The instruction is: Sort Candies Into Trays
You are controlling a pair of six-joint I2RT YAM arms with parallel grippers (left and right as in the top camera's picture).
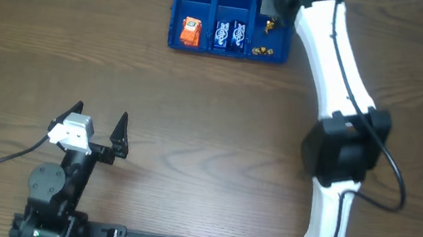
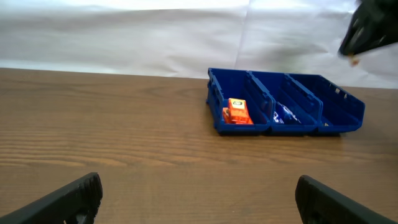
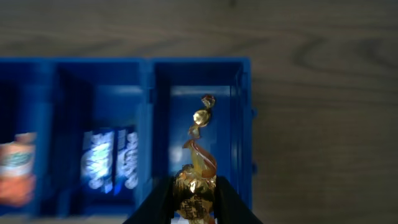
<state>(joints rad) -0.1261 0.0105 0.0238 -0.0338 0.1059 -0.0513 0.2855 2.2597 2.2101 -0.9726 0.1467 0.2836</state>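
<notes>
Wooden table (image 1: 119, 63), white backdrop (image 2: 124, 37)

Item count on the desk (image 1: 57, 28): one tray, seven candies by best reading, two claws.
Blue tray (image 1: 175, 12): one, with three compartments. Orange candies (image 2: 237, 108): apparently two, stacked, the lower one largely covered. Blue candies (image 1: 221, 32): two. Gold candies: three, being one gold candy (image 3: 194, 193) pinched in the right claw (image 3: 194, 182) and two loose gold candies (image 3: 201, 116) in the tray. Claws: two, counting the left claw (image 1: 100, 123).

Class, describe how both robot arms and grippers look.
The right arm has white links, a black elbow housing and a looping black cable. The left arm is black with a white wrist block. Left gripper and right gripper: black fingers.
</notes>
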